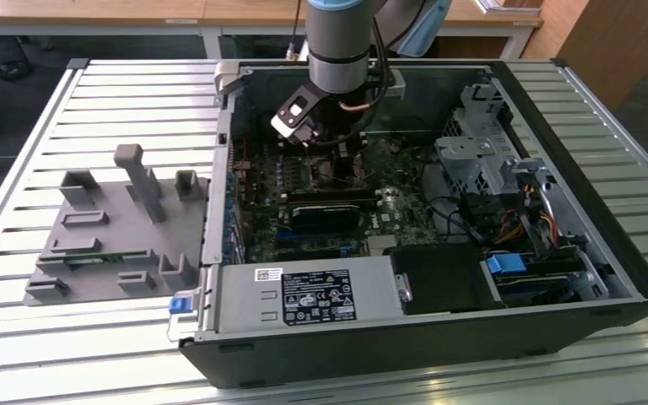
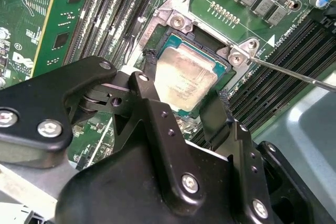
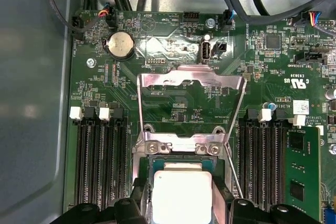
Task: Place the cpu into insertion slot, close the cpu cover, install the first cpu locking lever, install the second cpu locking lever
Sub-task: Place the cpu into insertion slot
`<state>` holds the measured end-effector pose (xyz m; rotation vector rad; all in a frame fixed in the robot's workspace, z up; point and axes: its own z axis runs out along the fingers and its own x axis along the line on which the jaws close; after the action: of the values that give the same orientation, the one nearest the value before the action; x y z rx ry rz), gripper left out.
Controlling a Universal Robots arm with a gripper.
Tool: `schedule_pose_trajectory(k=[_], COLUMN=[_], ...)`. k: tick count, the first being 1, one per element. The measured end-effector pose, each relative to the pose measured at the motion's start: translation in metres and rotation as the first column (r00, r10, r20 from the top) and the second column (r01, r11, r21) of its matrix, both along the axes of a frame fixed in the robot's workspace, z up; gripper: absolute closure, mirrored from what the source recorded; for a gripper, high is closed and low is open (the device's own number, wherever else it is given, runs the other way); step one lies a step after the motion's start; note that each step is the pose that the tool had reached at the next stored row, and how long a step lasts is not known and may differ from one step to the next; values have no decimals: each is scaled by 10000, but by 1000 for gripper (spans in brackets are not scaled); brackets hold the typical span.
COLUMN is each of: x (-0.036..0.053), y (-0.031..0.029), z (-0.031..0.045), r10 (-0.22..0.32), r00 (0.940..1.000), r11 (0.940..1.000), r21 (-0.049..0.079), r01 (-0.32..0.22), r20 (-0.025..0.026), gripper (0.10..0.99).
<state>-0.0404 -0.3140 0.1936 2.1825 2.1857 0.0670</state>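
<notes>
At the exterior view's upper middle, my gripper [image 1: 341,156] is open over the cpu [image 2: 186,80], which sits in the insertion slot [image 2: 202,39] beside the swung-open cpu cover [image 3: 191,76].

The grey arm [image 1: 341,38] comes almost straight down, with its wrist [image 1: 344,84] directly above the gripper [image 2: 185,82]. The gripper points downward and sits low. Its two black fingers [image 2: 149,66] stand wide apart, one on each side of the cpu [image 3: 181,198]. Just behind the fingers, the black linkage [image 2: 58,98] splays outward from the gripper's bulky body.
</notes>
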Motion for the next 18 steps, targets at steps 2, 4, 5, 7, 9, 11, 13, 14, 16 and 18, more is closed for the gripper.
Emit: schedule_pose_trajectory(k=[2,4,5,7,9,11,13,14,16,18], x=[0,1,1,0,0,1,0,0,1,3], y=[0,0,0,0,0,0,-1,-1,-1,0], z=[5,10,12,14,16,23,32,38,56,74], r10=[1,1,1,1,1,-4,-6,-7,-8,-8], r00=[10000,10000,10000,10000,10000,10000,10000,10000,10000,10000], r11=[10000,10000,10000,10000,10000,10000,10000,10000,10000,10000], r21=[-2,0,0,0,-3,-39,-57,-59,-59,-58], r01=[-1,-1,-1,-1,-1,4,6,7,8,8], r20=[-1,0,0,0,-1,-1,-2,-2,-8,-20], gripper=[486,486,486,486,486,486,486,486,486,486])
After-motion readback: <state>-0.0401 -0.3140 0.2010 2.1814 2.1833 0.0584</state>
